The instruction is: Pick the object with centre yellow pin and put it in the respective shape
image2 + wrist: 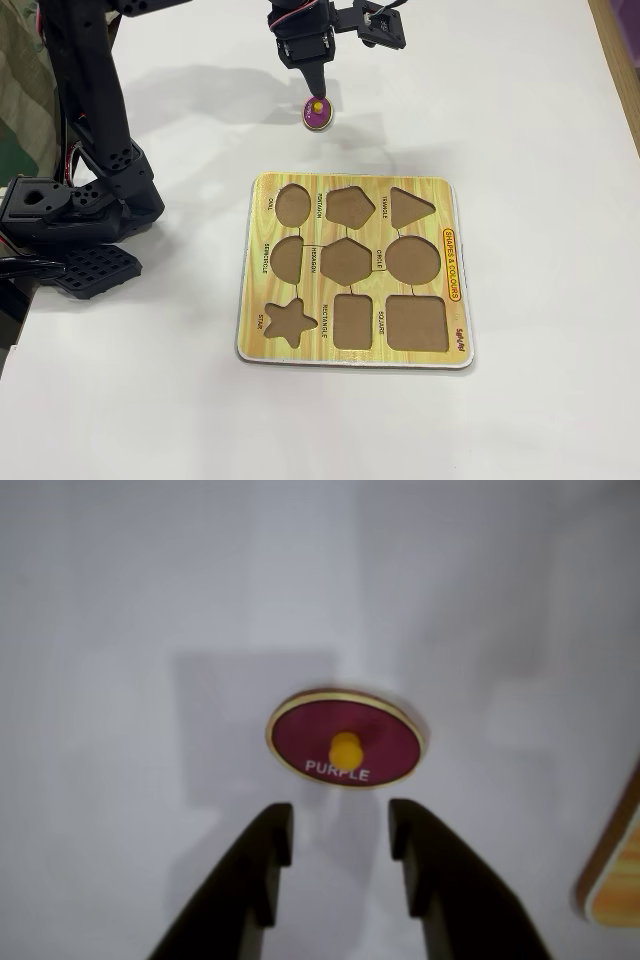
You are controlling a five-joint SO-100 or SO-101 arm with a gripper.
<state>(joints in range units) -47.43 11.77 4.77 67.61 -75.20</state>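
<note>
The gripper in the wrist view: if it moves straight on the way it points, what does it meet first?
Probably the purple disc with the yellow pin. It lies just ahead of the open gripper, roughly centred between the fingers, nothing between them.

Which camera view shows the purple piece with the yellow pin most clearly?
The wrist view: the purple piece fills the middle, so its yellow pin and the word PURPLE are readable, just beyond the open fingers. In the fixed view it is only a small purple spot under the gripper.
</note>
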